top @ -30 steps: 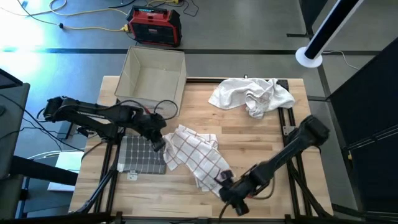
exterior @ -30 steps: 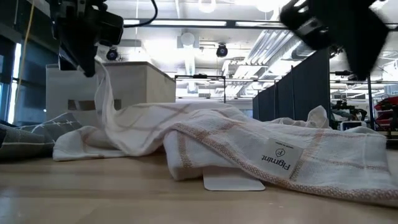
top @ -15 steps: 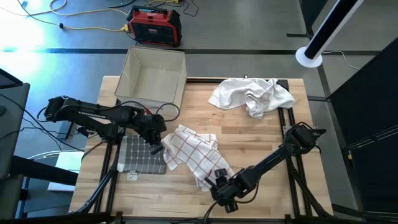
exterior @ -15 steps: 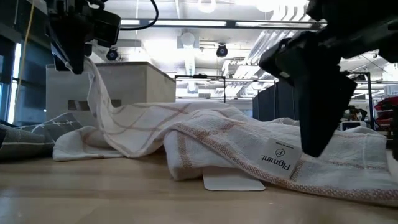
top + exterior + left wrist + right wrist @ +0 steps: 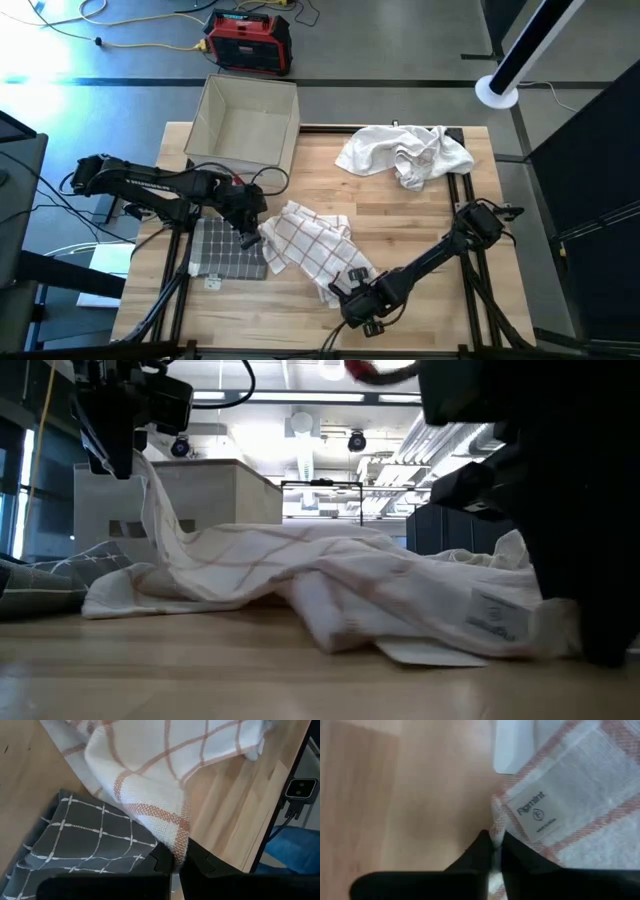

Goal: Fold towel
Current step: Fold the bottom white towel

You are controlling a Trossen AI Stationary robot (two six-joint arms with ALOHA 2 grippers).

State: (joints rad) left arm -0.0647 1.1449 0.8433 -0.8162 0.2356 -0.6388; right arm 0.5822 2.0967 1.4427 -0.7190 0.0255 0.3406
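Towel (image 5: 310, 245), white with red checks, lies crumpled mid-counter (image 5: 420, 215). Left gripper (image 5: 252, 232) pinches its corner beside a grey cloth (image 5: 228, 248); right gripper (image 5: 352, 296) clamps its labelled near edge.

high: overhead | low: table-level | wrists: close on checked towel (image 5: 150, 765), shared

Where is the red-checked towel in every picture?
High view: the red-checked towel lies mid-table, between both arms.
Low view: it drapes across the middle, one corner lifted up at the left.
Left wrist view: it fills the upper part, its corner pinched in the left claw.
Right wrist view: it fills the right side, its edge pinched in the right claw.
Shared landmark: the towel's white label, also in the low view.
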